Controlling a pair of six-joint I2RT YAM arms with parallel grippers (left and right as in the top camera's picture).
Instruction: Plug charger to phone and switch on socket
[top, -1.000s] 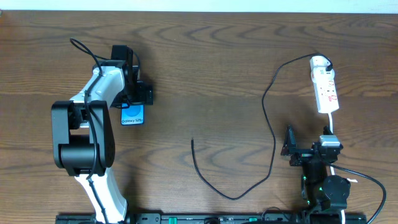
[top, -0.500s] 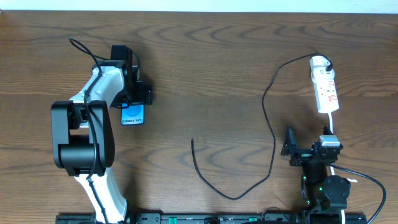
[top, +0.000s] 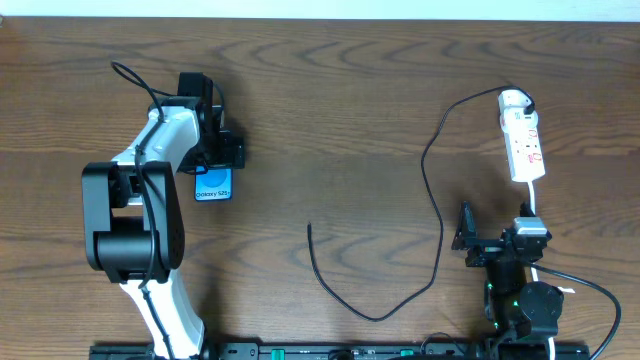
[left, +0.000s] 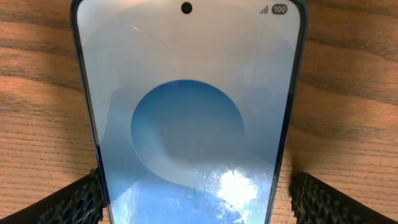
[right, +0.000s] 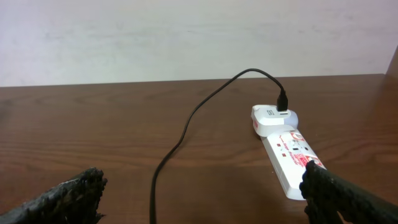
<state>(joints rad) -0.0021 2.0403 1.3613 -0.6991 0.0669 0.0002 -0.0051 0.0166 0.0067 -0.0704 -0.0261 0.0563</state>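
The phone lies flat on the wooden table with its blue swirl screen lit; in the overhead view only its lower end shows from under the left arm. My left gripper is open and straddles the phone, one finger along each long edge. The white socket lies at the far right. The black charger is plugged into its far end, loops across the table and ends in a free plug. My right gripper is open, just short of the socket.
The socket's white cord runs back past the right arm's base. A pale wall rises behind the table's far edge. The charger's black cable lies on the wood between the two arms.
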